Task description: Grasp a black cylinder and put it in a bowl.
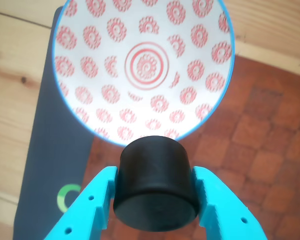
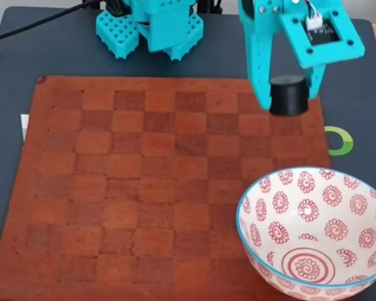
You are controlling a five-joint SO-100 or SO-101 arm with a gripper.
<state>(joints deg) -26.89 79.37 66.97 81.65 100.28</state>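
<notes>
Upper right of the fixed view, the tool (image 2: 290, 94) clamps the black cylinder (image 2: 289, 96) aloft; the bowl (image 2: 257, 188), lower right, awaits the drop.

Dark mat (image 2: 62, 44) w/ chessboard (image 2: 144, 188) on top; bowl (image 2: 313, 232) on board corner.

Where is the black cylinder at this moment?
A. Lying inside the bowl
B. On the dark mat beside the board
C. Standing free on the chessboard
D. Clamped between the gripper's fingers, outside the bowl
D: the black cylinder sits between the teal fingers of the gripper, and the bowl holds nothing.
</notes>
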